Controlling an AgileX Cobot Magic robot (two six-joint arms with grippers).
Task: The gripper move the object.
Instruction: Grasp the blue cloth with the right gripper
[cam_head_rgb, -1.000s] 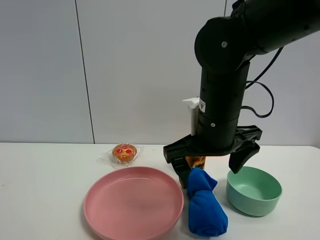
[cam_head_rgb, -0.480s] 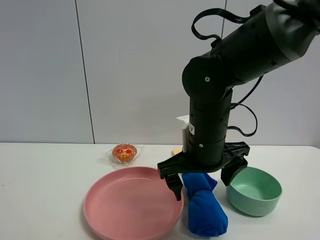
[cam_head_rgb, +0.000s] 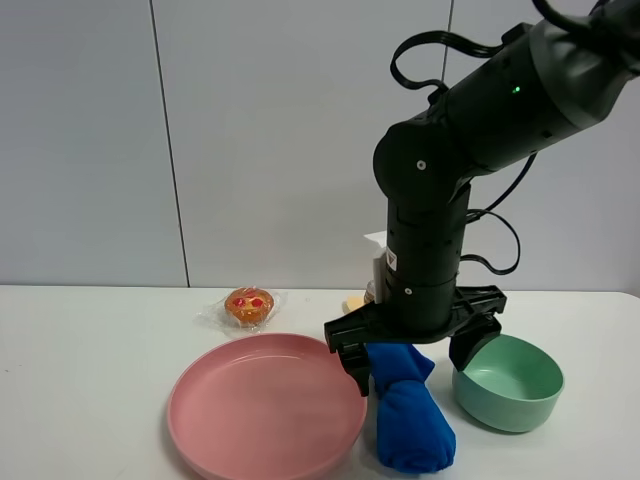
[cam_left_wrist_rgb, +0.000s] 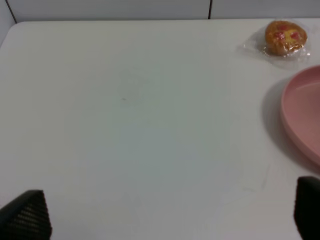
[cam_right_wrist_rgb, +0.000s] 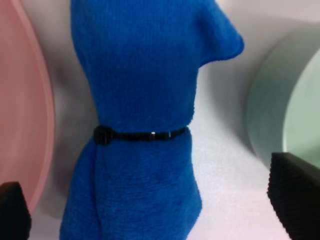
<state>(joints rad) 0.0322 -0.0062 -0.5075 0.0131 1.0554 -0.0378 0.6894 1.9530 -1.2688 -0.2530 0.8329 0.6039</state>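
While the right claw hangs low over the tabletop, its prongs stand wide apart astride the pinched end of the blue cloth bundle. The bundle lies on the tabletop between the pink plate and the green bowl, and a wrapped muffin sits behind the plate. From the left wrist, the left claw is spread open above bare tabletop, well apart from the muffin and the plate's edge. From the right wrist, the bundle, cinched by a black band, lies between the prongs, and neither touches it.

table, plate, bowl, muffin, blue cloth
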